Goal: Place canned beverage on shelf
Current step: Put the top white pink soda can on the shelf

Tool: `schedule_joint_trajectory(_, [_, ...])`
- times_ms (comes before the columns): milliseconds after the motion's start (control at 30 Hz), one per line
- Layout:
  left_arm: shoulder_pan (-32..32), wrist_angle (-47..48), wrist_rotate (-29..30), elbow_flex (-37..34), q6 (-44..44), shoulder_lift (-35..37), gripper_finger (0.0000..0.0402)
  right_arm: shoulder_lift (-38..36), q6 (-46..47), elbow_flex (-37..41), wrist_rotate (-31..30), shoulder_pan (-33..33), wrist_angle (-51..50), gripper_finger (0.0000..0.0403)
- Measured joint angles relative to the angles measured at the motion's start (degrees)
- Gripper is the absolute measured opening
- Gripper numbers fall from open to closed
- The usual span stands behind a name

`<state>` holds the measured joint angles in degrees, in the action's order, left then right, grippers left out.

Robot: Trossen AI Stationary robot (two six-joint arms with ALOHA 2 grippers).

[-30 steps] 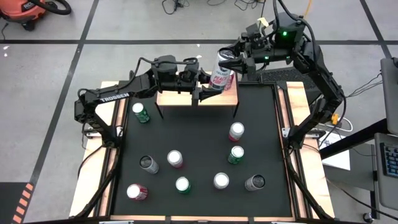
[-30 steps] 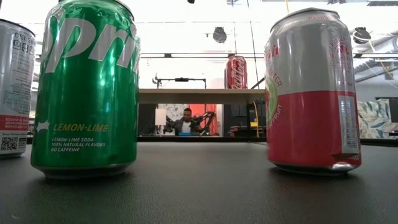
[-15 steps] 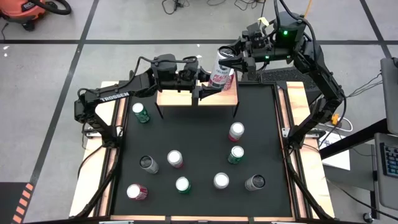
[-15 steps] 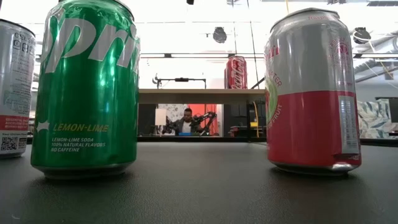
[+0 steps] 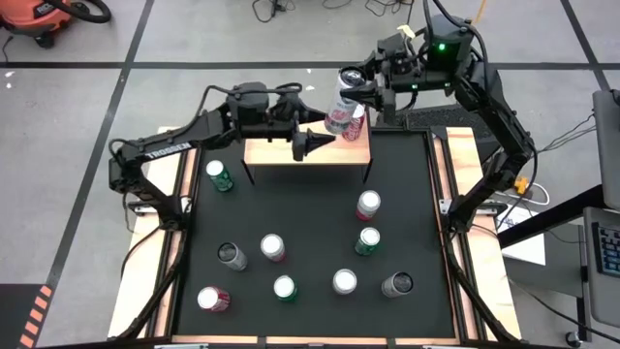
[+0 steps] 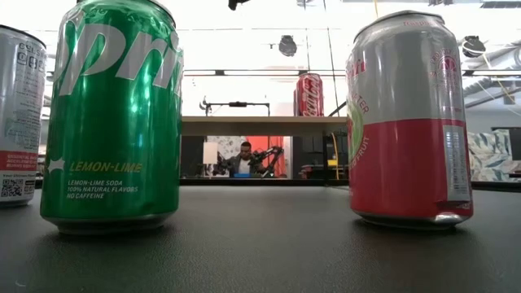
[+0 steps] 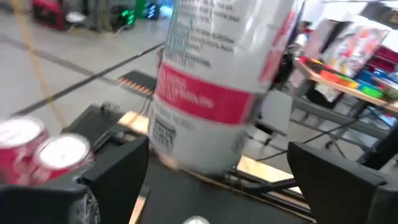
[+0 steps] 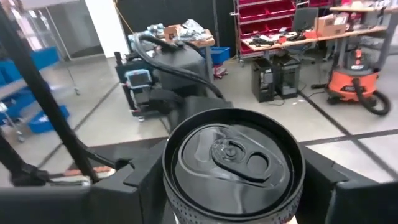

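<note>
My right gripper (image 5: 360,89) is shut on a white can with a red band (image 5: 341,101), held tilted above the right end of the wooden shelf (image 5: 281,153). My left gripper (image 5: 312,126) is open just left of the can. In the left wrist view its fingers (image 7: 118,177) stand on either side of the can (image 7: 217,81) without touching it. A red can (image 5: 356,131) stands on the shelf's right end and also shows in the low view (image 6: 309,94). My right gripper pinches the can's side wall just below its top rim (image 8: 171,186) between its two fingers. The fingers come from the table's far right, slanting down. The can hangs tilted, its top (image 8: 233,155) toward my wrist, lifted clear of the shelf.
Several cans stand on the black table: green ones (image 5: 220,175) (image 5: 366,240) (image 5: 284,288), red ones (image 5: 368,205) (image 5: 213,299), silver ones (image 5: 232,256) (image 5: 396,284). A green can (image 6: 114,114) and a red-and-silver can (image 6: 407,122) stand close before the low camera.
My right gripper has carried the can a little up and toward the table's far edge, still tilted. My left gripper has risen and drawn back a little toward the table's left, away from the can.
</note>
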<state>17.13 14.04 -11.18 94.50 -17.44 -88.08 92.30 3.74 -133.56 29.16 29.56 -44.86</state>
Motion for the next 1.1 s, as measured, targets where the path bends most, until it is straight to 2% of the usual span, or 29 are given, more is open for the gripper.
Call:
schedule_joint_trajectory(133, [0.59, 4.05, 3.13, 0.0, -0.3, 2.64, 0.0385, 1.84, -5.09, 0.0, 0.44, 2.1, 1.81, 0.023])
schedule_joint_trajectory(333, [1.08, 7.4, 7.97, 0.0, -0.34, 6.29, 0.0385, 6.18, -7.62, 0.0, 7.12, 6.7, 3.73, 0.023])
schedule_joint_trajectory(567, [1.02, 11.22, 11.35, 0.0, -1.82, 8.73, 0.0386, 11.66, -10.27, 0.0, 12.2, 11.78, 4.09, 0.0231])
schedule_joint_trajectory(767, [1.02, 15.13, 11.7, -0.02, -4.49, 9.63, 0.0386, 14.42, -7.42, 0.0, 19.12, 15.21, 4.73, 0.0231])
schedule_joint_trajectory(933, [0.74, 15.94, 11.48, -0.04, -4.66, 10.15, 0.0386, 14.46, -7.99, 0.0, 19.13, 15.73, 4.58, 0.0232])
schedule_joint_trajectory(1100, [0.74, 16.1, 8.77, -0.07, -3.4, 10.25, 0.0386, 14.79, -7.33, 0.27, 19.07, 15.1, 4.51, 0.0232])
